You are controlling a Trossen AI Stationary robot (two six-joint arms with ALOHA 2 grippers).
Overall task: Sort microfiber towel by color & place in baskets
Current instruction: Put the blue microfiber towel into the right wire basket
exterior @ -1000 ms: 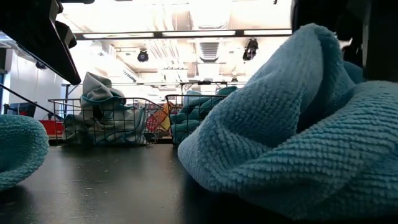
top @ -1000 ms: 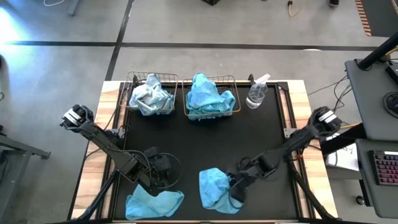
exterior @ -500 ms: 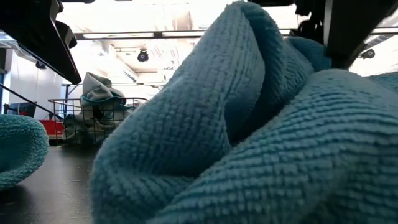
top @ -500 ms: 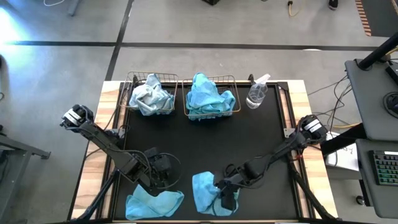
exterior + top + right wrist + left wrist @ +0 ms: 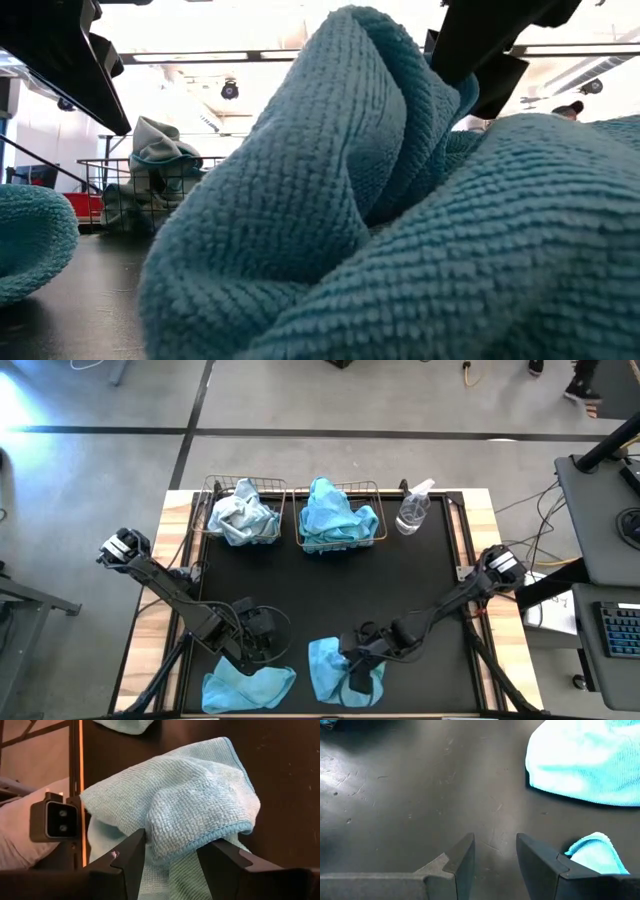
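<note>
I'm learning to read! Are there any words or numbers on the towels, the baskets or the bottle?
No readable text anywhere.
Turquoise towels: plain.
Wire baskets: no labels visible.
Spray bottle: too small to tell if anything is printed on it.

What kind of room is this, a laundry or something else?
Probably a workshop or lab, not a laundry. The table stands on a bare concrete floor, a desk with a keyboard and loose cables sits beside it, and the low view shows ceiling strip lights.
</note>
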